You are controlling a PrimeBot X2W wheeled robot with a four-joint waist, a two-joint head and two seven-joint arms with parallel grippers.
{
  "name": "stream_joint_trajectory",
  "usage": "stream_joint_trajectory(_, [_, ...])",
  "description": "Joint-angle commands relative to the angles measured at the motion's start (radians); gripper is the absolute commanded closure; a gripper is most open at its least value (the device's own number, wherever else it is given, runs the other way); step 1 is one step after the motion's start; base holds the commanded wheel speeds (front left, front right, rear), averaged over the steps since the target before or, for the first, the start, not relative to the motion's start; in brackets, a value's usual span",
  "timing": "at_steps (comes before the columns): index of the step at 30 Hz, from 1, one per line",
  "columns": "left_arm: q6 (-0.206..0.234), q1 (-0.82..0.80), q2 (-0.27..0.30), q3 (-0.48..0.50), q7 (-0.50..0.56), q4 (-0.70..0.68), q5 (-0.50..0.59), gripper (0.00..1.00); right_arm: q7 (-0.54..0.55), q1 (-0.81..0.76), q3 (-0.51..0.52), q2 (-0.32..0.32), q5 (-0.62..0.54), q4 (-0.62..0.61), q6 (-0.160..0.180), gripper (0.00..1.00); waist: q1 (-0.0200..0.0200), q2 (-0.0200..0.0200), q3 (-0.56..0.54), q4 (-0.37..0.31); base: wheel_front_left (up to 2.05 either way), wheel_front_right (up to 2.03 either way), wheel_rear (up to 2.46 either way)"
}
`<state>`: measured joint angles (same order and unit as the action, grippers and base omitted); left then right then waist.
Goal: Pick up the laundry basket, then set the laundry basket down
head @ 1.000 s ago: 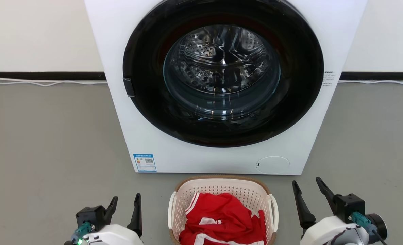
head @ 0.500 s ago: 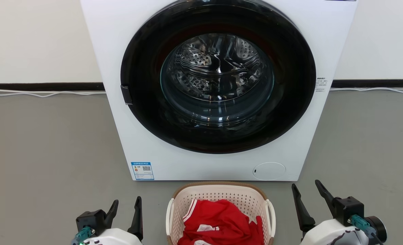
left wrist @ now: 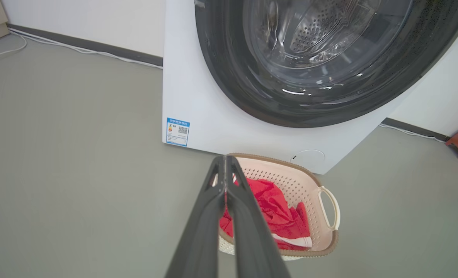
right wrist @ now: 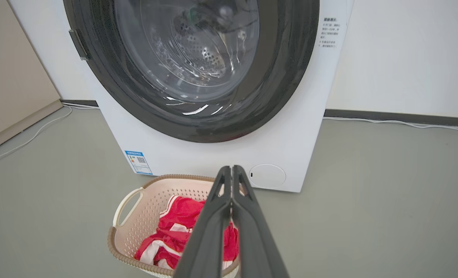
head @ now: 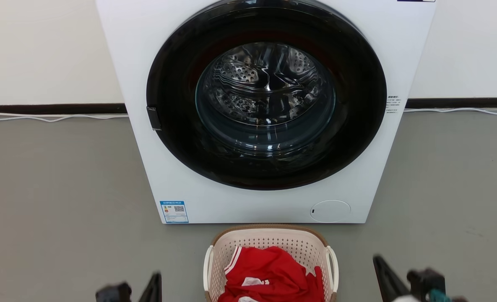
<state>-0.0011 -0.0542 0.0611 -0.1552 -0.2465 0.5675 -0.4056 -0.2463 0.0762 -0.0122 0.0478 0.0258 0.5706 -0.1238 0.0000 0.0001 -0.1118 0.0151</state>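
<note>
Left hand (left wrist: 225,160): fingers pressed together, nothing between them; off the basket, about 8 o'clock of it in head view.
Right hand (right wrist: 232,170): same, closed on nothing; about 4 o'clock of the basket, clear of it.
Laundry basket (head: 269,243): upright on the floor at 6 o'clock of the washer, just in front of its base; touching or not, can't tell.
Handles: left loop handle (head: 207,268) at 9 o'clock of the rim, right loop handle (head: 334,268) at 3 o'clock, both free.
Load: red garment (head: 273,272) bunched inside.
Washing machine (head: 240,205): glass door (head: 265,92) at 12 o'clock of the basket, looks shut.
Floor (head: 63,188): grey; white cable (head: 55,118) along the wall, well apart from the basket.
Stage: basket down, both hands off. Fits a basket waiting for a lift or one already put back; can't split them.
Risk, grip: closed fingers can't close around a loop; they'd only nudge it and skid the light basket.
Risk, tilt: uneven pull on the two loops tips it and the garment slides out.
Risk, clearance: washer front sits close at 12 o'clock, so any forward push likely bumps the rim into it.
</note>
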Motion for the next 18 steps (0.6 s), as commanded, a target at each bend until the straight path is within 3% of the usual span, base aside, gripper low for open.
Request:
stream_joint_trajectory(1, [-0.001, 0.001, 0.0, 0.003, 0.004, 0.003, -0.008, 1.0, 0.004, -0.001, 0.004, 0.0, 0.009, 0.004, 0.0, 1.0, 0.0, -0.0001, 0.0, 0.0, 0.0, 0.0, 0.0])
stream_joint_trajectory(7, [-0.007, -0.003, -0.001, 0.018, 0.023, -0.011, -0.065, 1.0, 0.028, 0.005, 0.016, 0.0, 0.084, -0.008, 0.0, 1.0, 0.0023, -0.0001, 0.004, -0.001, 0.0, 0.0, 0.0])
stream_joint_trajectory(11, [-0.011, -0.003, -0.001, 0.026, 0.034, -0.023, -0.104, 1.0, 0.036, 0.003, 0.016, 0.0, 0.136, -0.021, -0.001, 1.0, 0.0002, -0.0001, 0.009, -0.001, 0.0, 0.0, 0.0])
stream_joint_trajectory(18, [-0.019, -0.005, -0.002, 0.04, 0.053, -0.042, -0.171, 1.0, 0.053, 0.002, 0.02, 0.0, 0.226, -0.043, -0.001, 1.0, 0.0, -0.0001, 0.016, -0.002, 0.0, 0.0, 0.0])
